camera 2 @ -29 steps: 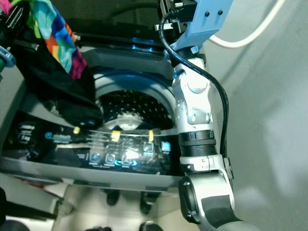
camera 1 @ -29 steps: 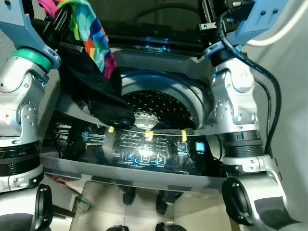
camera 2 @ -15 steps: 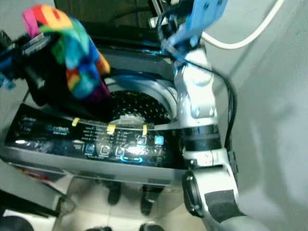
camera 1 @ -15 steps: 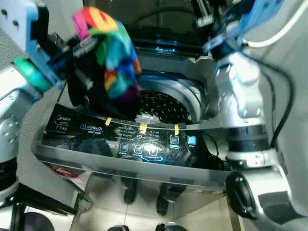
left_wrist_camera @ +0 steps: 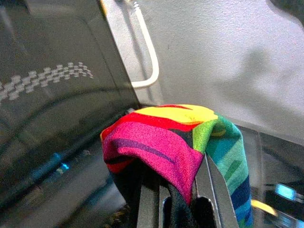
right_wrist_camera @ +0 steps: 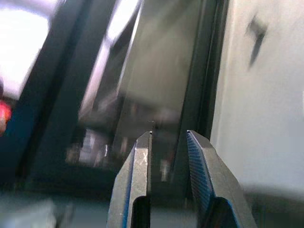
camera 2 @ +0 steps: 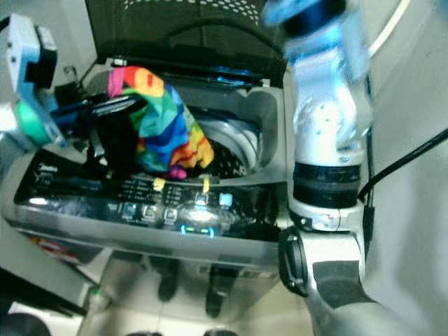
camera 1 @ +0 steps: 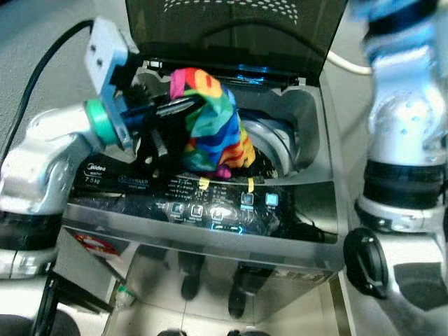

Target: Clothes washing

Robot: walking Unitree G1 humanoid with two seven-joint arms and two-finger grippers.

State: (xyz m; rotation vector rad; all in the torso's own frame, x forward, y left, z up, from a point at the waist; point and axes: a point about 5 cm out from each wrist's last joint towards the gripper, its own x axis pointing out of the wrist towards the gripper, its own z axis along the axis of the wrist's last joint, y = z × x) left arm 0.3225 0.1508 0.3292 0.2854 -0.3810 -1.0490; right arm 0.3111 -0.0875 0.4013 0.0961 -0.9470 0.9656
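A top-loading washing machine (camera 1: 210, 206) stands before me with its dark lid (camera 1: 231, 28) raised. My left gripper (camera 1: 171, 108) is shut on a rainbow-striped garment (camera 1: 210, 129) with a black part (camera 1: 150, 143) hanging beside it. The garment hangs over the left part of the perforated drum (camera 1: 269, 143), just behind the control panel. In the left wrist view the garment (left_wrist_camera: 156, 142) drapes over my left gripper (left_wrist_camera: 178, 194). My right arm (camera 1: 406, 119) is raised at the machine's right side. My right gripper (right_wrist_camera: 168, 142) stands open with nothing in it, close to the lid's edge.
A grey wall (camera 2: 413, 84) runs close along the machine's right side, with a white hose (camera 1: 343, 64) on it. The lit control panel (camera 2: 189, 210) faces me. Pale floor tiles (camera 1: 196, 315) lie below the machine's front.
The view has pulled back and up. My left gripper has carried the garment rightward, from the machine's left edge to over the drum. My right arm has risen.
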